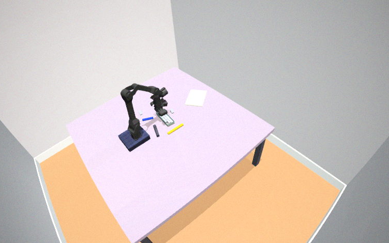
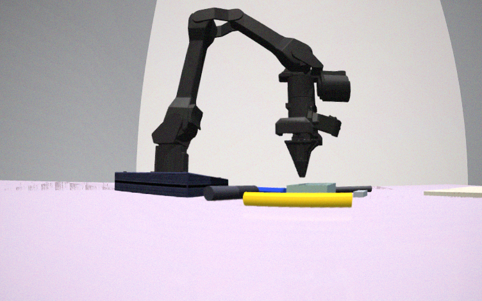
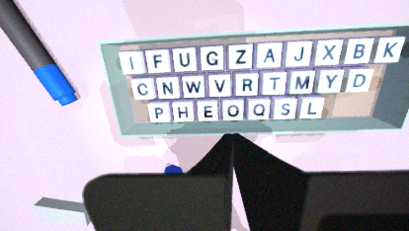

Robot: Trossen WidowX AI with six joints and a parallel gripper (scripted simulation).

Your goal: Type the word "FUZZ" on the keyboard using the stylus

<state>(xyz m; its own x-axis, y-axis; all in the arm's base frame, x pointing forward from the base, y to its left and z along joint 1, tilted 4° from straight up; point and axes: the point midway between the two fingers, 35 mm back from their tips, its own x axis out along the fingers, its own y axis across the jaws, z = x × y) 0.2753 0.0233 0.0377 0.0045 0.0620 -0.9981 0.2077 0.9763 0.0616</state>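
My gripper [image 1: 161,113] [image 2: 301,175] [image 3: 231,140] is shut and empty, pointing straight down. In the exterior view its tip is a little above the keyboard tray [image 2: 310,187] [image 3: 173,129]. In the wrist view the tip overlaps the tray's near edge, below the O key [image 3: 233,110]. The F key [image 3: 158,61], U key [image 3: 185,60] and Z key [image 3: 240,56] are in the far row. A blue rod [image 1: 147,119] [image 2: 272,189] with a thin tip lies near the arm's base; a bit of blue [image 3: 173,169] shows behind the fingers. I cannot tell for certain which rod is the stylus.
A yellow rod [image 1: 175,128] [image 2: 297,199] and a dark cylinder [image 1: 156,130] [image 2: 231,192] lie near the keyboard. A dark marker with a blue end [image 3: 54,84] lies left of it in the wrist view. A pale block [image 3: 59,211] and a white pad [image 1: 196,97] [image 2: 467,192] also lie there.
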